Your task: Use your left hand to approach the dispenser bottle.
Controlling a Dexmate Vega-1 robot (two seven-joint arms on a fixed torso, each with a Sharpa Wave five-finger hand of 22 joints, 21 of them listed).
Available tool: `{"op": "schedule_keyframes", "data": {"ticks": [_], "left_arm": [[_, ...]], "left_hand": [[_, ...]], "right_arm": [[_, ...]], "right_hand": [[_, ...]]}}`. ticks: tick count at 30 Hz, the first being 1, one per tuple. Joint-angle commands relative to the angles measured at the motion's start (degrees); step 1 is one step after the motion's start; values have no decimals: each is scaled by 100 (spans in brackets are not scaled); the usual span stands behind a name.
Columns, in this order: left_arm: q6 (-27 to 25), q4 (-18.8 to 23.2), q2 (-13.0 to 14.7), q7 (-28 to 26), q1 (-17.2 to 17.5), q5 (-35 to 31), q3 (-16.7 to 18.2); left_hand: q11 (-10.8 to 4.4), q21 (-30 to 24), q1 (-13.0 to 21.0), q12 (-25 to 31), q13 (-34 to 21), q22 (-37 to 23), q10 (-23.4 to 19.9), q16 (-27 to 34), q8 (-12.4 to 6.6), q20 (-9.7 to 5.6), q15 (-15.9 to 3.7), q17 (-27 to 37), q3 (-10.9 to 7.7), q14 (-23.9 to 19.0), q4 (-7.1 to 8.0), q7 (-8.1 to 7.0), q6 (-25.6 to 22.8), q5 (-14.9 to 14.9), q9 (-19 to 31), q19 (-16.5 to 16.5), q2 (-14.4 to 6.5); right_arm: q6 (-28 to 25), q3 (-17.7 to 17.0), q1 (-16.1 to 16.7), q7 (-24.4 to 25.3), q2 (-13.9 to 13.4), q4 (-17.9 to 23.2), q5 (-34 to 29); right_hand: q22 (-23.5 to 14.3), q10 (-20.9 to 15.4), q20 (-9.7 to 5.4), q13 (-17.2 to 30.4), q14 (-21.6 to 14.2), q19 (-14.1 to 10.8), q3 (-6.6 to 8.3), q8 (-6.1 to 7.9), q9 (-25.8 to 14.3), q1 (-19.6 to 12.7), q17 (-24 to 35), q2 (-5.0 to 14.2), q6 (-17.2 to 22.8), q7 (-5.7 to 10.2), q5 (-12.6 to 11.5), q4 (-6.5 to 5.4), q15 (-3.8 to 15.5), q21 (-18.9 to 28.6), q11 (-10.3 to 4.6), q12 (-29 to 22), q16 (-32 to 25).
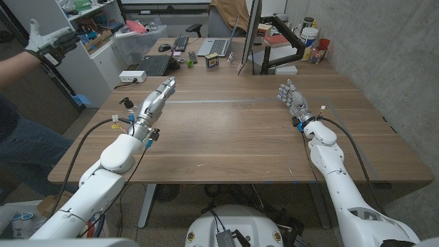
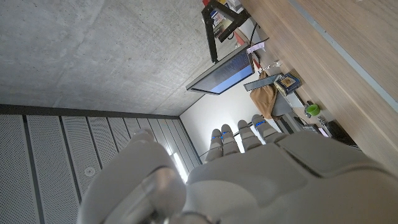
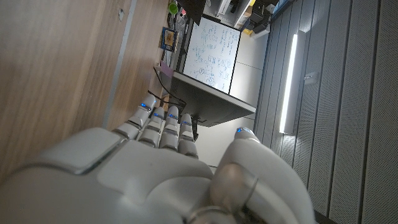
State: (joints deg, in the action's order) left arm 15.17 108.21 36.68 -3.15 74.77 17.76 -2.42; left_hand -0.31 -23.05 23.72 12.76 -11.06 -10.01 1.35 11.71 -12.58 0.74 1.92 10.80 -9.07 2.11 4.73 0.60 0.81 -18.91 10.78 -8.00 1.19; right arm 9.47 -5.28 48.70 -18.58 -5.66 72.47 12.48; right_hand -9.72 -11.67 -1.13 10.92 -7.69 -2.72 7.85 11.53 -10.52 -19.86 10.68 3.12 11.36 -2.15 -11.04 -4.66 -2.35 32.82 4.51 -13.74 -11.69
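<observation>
We see the left hand (image 1: 159, 95) over the wooden table (image 1: 226, 137) on its left side, fingers stretched out nearly straight and pointing toward the far edge, with nothing in its grasp. In the left wrist view the same hand (image 2: 261, 168) shows its palm side, fingers (image 2: 239, 134) extended side by side and the thumb apart from them, again holding nothing. The right hand (image 1: 293, 99) stands on the table's right side, fingers loosely spread and reaching toward the far edge, and it holds nothing. The right wrist view shows that hand (image 3: 161, 168) from behind, its fingers lined up and the thumb held apart. We cannot pick out the dispenser bottle with any certainty, so we cannot tell where it stands, which way it points or how its long axis runs. Beyond the far edge we see a monitor (image 1: 251, 34), an open laptop (image 1: 154, 65), a keyboard (image 1: 181, 42) and a white box (image 1: 132, 76). At the left edge a person's gloved hand (image 1: 44, 41) is raised.
</observation>
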Motion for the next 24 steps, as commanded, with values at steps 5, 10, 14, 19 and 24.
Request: {"op": "schedule_keyframes", "data": {"ticks": [5,10,14,19,24], "left_arm": [[-204,290,66,-127,329,-240,346],[-225,346,40,-172,447,-316,475],[-298,427,49,-187,558,-382,594],[-395,532,60,-233,690,-538,756],[-443,598,32,-271,779,-683,895]], "left_hand": [[12,30,97,11,-18,-10,-24,15,24,10,8,10,-7,-42,-41,-16,-31,-12,26,28,-34],[4,54,123,13,-18,-11,-42,22,22,17,6,10,-8,-70,-53,-29,-49,-12,27,16,-39],[-3,69,140,10,-19,-11,-44,20,25,23,4,11,-9,-75,-60,-37,-53,-11,28,18,-46],[4,86,153,7,-20,-12,-46,18,28,29,10,13,-10,-78,-63,-36,-58,-7,29,13,-57],[-24,130,221,1,-21,-14,-47,10,32,33,2,14,-59,-70,-79,-46,-60,-7,29,-31,-149]], "right_arm": [[-31,3,-8,9,16,24,-36],[-31,12,-4,0,20,33,-38],[-40,23,-11,-8,17,48,-45],[-73,46,-21,-20,14,61,-58],[-92,74,-40,-30,18,48,-81]], "right_hand": [[-33,-53,-1,9,-40,-50,-3,-16,-33,8,12,36,50,-8,8,26,23,-54,-4,29,21],[-33,-57,-17,8,-50,-72,-3,-15,-33,8,11,40,55,-11,7,29,29,-59,-13,30,19],[-33,-64,-33,7,-56,-87,-3,-14,-33,7,11,41,61,-10,7,32,39,-63,-7,30,18],[-33,-70,-33,7,-60,-95,-4,-15,-33,8,10,44,61,-13,7,35,44,-73,-19,30,19],[-34,-69,-28,6,-62,-101,-5,-17,-33,10,10,46,60,-10,7,37,47,-81,-19,32,19]]}}
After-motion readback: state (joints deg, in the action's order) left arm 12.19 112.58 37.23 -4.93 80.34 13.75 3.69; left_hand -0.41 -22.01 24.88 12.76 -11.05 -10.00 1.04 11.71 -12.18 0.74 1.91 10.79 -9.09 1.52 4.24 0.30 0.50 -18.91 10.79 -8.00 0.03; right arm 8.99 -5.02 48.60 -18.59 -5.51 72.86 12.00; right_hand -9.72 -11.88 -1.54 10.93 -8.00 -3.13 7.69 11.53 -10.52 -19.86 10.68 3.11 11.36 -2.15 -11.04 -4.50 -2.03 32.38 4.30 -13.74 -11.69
